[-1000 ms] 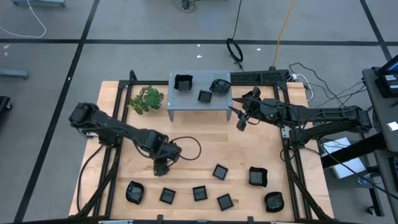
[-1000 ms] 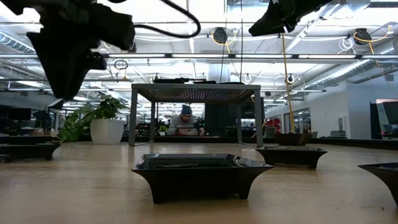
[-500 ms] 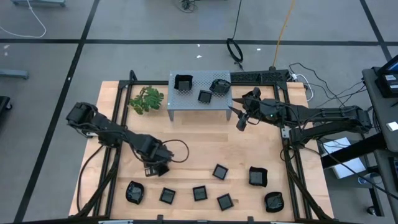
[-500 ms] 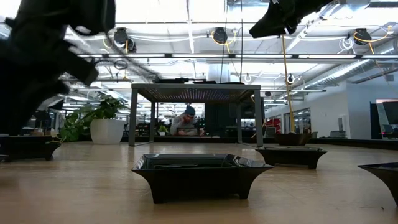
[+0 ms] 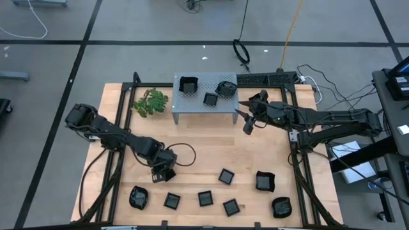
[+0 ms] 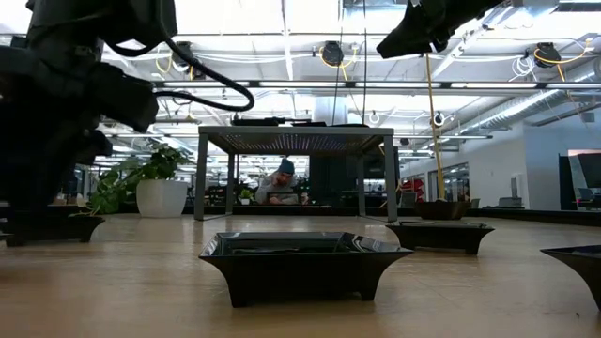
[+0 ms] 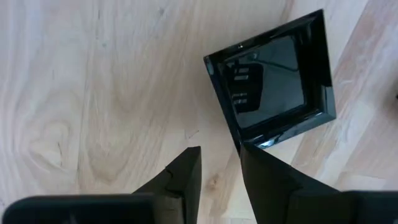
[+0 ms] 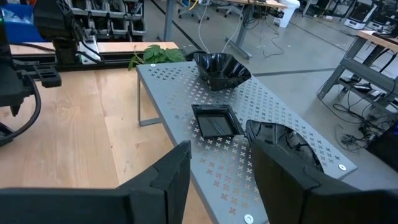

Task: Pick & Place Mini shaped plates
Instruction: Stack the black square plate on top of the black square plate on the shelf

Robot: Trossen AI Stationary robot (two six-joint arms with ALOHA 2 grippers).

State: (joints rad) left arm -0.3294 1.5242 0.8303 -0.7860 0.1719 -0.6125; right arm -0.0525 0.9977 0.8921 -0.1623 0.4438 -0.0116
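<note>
the left gripper [image 5: 163,174] hangs low over the front-left part of the wooden desk [image 5: 204,144], just above the row of loose dishes. in the left wrist view its jaws are spread a little with bare wood between the fingers [image 7: 186,177], pinching nothing, and a flat square plate [image 7: 272,78] lies on the desk just beyond the fingertips, one corner close beside them but not between them.

the right gripper [image 5: 246,122] is held in the air beside the right end of the grey perforated stand [image 5: 204,102], which stands at the back of the desk. its jaws are spread too, and empty, with the stand top showing between the fingers [image 8: 283,165] in the right wrist view. three mini shaped plates sit on the stand: a deep square-walled dish [image 5: 188,85], a small flat square plate [image 5: 210,99] and a scalloped dish [image 5: 225,89].

the other mini plates lie along the front of the desk: a rounded dish [image 5: 138,197] at front left, small squares [image 5: 172,201], [image 5: 204,199], [image 5: 231,207] and [image 5: 225,176], a deeper square dish [image 5: 264,181] and a rounded one [image 5: 280,207] at front right.

a green leafy plant in a white pot stands left of the stand. in the low view a person [image 6: 281,183] sits far off in the room behind the desk.
</note>
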